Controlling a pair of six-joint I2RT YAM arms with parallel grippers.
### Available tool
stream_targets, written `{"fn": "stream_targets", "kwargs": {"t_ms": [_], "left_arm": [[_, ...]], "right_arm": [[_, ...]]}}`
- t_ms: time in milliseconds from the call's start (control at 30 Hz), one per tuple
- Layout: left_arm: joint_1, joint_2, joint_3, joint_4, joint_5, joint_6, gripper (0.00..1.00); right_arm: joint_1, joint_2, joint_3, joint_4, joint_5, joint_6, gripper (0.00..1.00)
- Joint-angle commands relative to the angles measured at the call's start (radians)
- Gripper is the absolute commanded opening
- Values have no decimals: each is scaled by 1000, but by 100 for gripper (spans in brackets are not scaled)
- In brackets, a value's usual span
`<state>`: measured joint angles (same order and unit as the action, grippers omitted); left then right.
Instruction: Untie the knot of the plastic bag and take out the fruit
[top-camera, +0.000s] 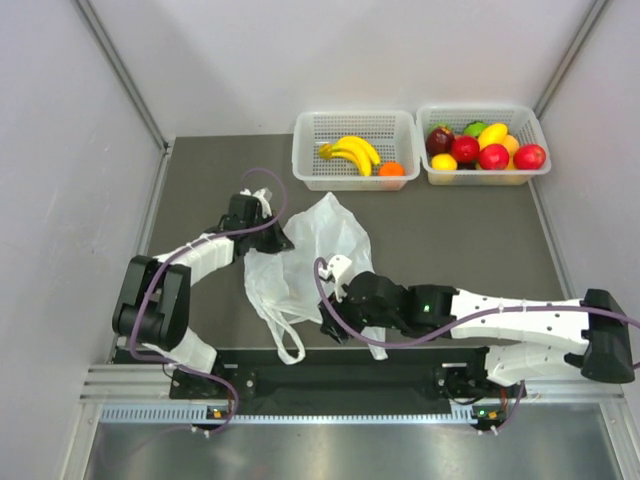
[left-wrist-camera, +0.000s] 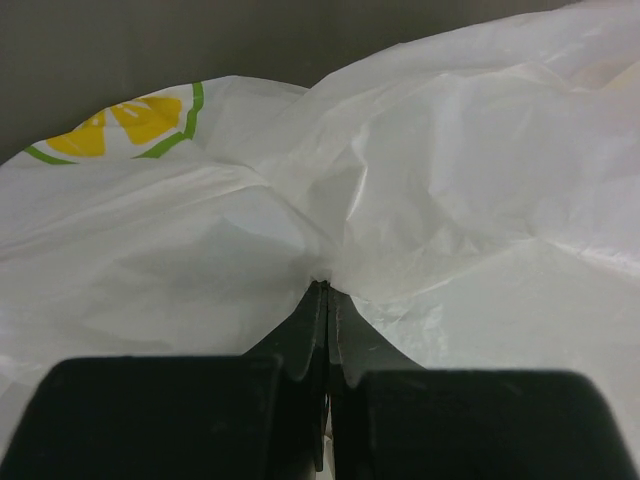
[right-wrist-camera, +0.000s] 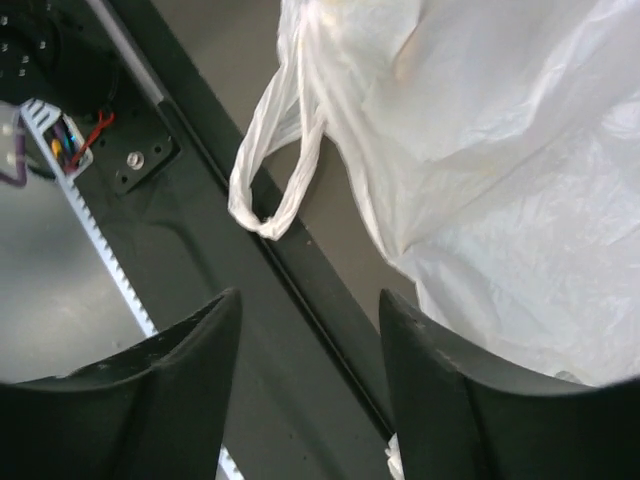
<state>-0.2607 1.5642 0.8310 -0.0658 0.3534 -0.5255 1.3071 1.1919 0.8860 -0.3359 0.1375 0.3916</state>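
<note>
The white plastic bag (top-camera: 305, 255) lies crumpled and flat on the dark table, untied, with a handle loop (top-camera: 288, 340) trailing towards the front rail. My left gripper (top-camera: 272, 236) is shut on a fold of the bag (left-wrist-camera: 420, 170) at its left edge, fingertips (left-wrist-camera: 326, 292) pressed together. My right gripper (top-camera: 333, 327) is open and empty at the bag's near edge, above the rail; the bag (right-wrist-camera: 500, 150) and its handle loop (right-wrist-camera: 270, 190) lie ahead of it. The bananas (top-camera: 350, 152) and the orange fruit (top-camera: 391, 169) lie in the left basket. The dark red-purple fruit is in the right basket.
Two white perforated baskets stand at the back: the left one (top-camera: 310, 150) holds the bananas and the orange fruit, the right one (top-camera: 530, 125) holds a heap of red, yellow and green fruit (top-camera: 485, 148). The black front rail (top-camera: 330, 372) runs under the right gripper.
</note>
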Motion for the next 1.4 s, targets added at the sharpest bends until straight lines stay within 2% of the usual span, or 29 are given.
{"fn": "stream_targets", "kwargs": {"t_ms": [0,33,67,100,133,400,567,700,733,833,933,1200,1233,1367], "left_arm": [[1,20,3,96,13,-34,0],[1,22,-1,100,6,-42,0],[1,29,-3,101,2,-45,0],[1,33,-6,103,-2,-48,0],[1,37,-12,104,-7,-50,0],[0,79,-84,164,1,-82,0],[-5,92,-141,211,22,-108,0],[-11,100,-164,221,35,-107,0],[-11,97,-168,224,35,-108,0],[-11,91,-178,225,35,-102,0],[-11,88,-182,231,45,-103,0],[-21,76,-185,233,75,-117,0],[-25,71,-185,231,78,-119,0],[-28,60,-184,224,90,-119,0]], "right_arm": [[38,29,39,-26,-78,-13,49],[61,43,36,-22,-82,-11,34],[72,67,25,0,-85,3,25],[84,80,19,15,-90,13,2],[90,92,13,30,-93,21,0],[96,254,-13,227,-46,81,0],[95,379,51,297,86,96,0],[96,477,114,247,201,125,0],[95,497,128,227,296,151,0],[83,500,130,157,443,202,0],[60,451,88,191,508,210,0],[-54,407,76,265,586,132,0],[-60,406,82,273,600,107,2],[-133,426,102,319,512,41,27]]}}
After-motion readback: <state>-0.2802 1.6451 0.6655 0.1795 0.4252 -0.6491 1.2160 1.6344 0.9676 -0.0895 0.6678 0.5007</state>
